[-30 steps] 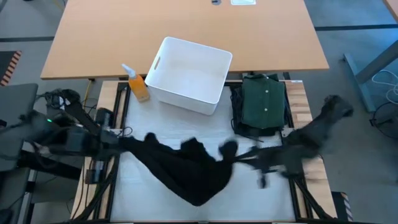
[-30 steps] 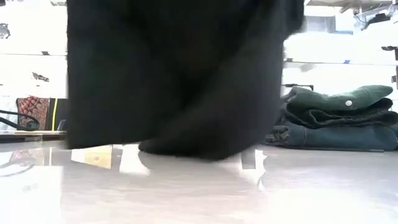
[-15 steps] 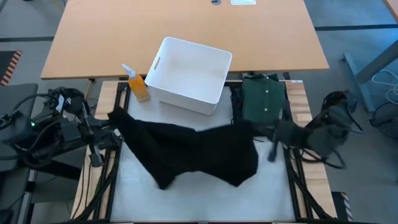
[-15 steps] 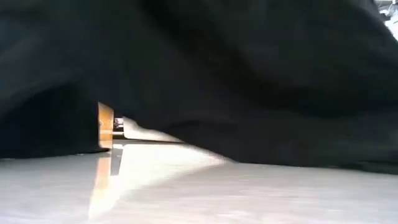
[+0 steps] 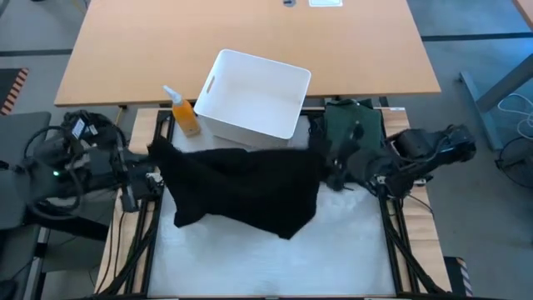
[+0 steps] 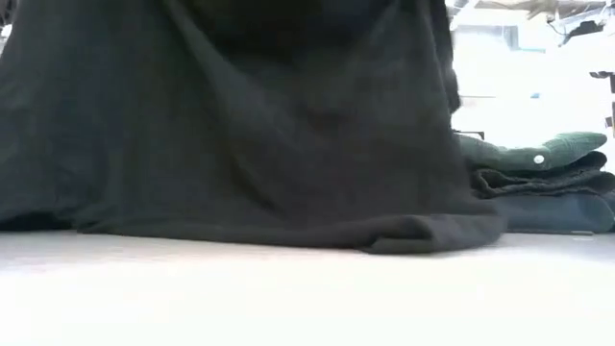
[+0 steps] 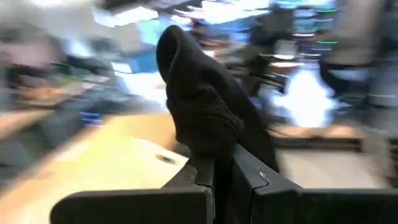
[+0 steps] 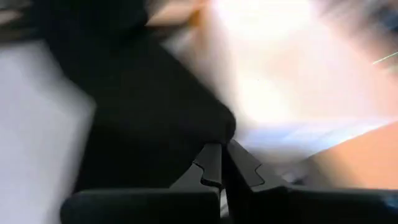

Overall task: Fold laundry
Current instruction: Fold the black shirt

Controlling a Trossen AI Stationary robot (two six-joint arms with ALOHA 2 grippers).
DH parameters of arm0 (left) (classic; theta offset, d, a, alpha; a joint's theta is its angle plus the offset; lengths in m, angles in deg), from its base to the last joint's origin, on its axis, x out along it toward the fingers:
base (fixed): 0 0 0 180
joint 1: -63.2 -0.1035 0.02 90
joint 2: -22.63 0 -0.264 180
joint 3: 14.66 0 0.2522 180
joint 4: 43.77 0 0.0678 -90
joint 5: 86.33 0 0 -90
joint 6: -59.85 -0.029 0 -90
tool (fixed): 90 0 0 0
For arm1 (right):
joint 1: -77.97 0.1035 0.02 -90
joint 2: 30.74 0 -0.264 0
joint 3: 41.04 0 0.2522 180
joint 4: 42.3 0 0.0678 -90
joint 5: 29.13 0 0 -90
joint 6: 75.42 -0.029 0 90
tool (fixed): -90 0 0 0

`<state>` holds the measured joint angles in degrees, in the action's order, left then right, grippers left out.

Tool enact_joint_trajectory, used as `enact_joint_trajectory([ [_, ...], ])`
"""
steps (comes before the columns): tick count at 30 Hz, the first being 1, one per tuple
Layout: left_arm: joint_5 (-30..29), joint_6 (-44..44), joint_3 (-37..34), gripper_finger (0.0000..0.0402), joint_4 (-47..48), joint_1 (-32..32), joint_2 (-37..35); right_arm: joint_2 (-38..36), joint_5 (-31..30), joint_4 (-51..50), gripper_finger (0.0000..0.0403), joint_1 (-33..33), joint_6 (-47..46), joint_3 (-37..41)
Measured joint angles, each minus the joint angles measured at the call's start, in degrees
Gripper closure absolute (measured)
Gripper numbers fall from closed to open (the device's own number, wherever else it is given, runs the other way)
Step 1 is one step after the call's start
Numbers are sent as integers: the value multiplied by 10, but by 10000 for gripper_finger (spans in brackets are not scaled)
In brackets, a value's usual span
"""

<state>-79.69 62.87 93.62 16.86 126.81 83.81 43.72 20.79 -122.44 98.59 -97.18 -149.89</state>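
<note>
- High view: black garment [image 5: 241,187] spread across centre frame over the white tabletop [image 5: 250,258], long axis running left to right, lower hem sagging to a blunt point toward lower centre.
- Soft, matte knit-like cloth, creased and draped, top edge stretched almost straight between the two arms.
- Left gripper [image 5: 152,158] at centre left of the frame, jaws pinched shut on the garment's left upper corner.
- Left wrist view: same corner of the garment [image 7: 205,112] bunched into a rounded hump rising straight out of the closed dark fingers [image 7: 202,177].
- Right gripper [image 5: 331,171] at centre right of the high view, jaws clamped shut on the garment's right upper corner.
- Right wrist view: dark cloth [image 8: 149,124] fanning away from the tight fingertips [image 8: 211,163].
- Low view: garment [image 6: 231,125] hanging like a curtain over most of the frame, lower edge folded into a thick roll lying on the tabletop.
- Folded stack at right of the low view: dark green shirt [image 6: 533,154] with a pale button on top, dark navy trousers [image 6: 553,207] beneath, both lying flat with long axis left to right.
- High view: green shirt [image 5: 354,125] at upper right of centre, placket running up and down the frame, partly behind the right arm.
- White plastic bin [image 5: 250,100], rigid and rectangular with rounded corners, at upper centre, just above the garment's top edge.
- Orange spray bottle [image 5: 185,112] with white nozzle just left of the bin.
</note>
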Motion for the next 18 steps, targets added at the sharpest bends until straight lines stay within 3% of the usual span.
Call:
enact_joint_trajectory([
  [4, 213, 238, -8, 401, 190, -3, -16, 22, 225, -24, 382, 53, -70, 44],
  [6, 270, 264, -33, 401, 204, -7, -12, 40, 288, 2, 381, 101, -82, 68],
  [8, 321, 243, -64, 401, 159, -7, -9, 59, 326, 25, 380, 152, -101, 81],
  [11, 442, 170, -103, 401, 38, -4, -5, 72, 329, 44, 382, 221, -156, 79],
  [14, 554, 32, -110, 401, -118, -2, 10, 73, 292, 106, 383, 274, -162, 66],
  [16, 592, -64, -104, 401, -173, -2, 21, 72, 253, 118, 383, 291, -127, 46],
  [18, 581, -136, -85, 401, -196, -2, 23, 65, 216, 114, 383, 293, -85, 16],
])
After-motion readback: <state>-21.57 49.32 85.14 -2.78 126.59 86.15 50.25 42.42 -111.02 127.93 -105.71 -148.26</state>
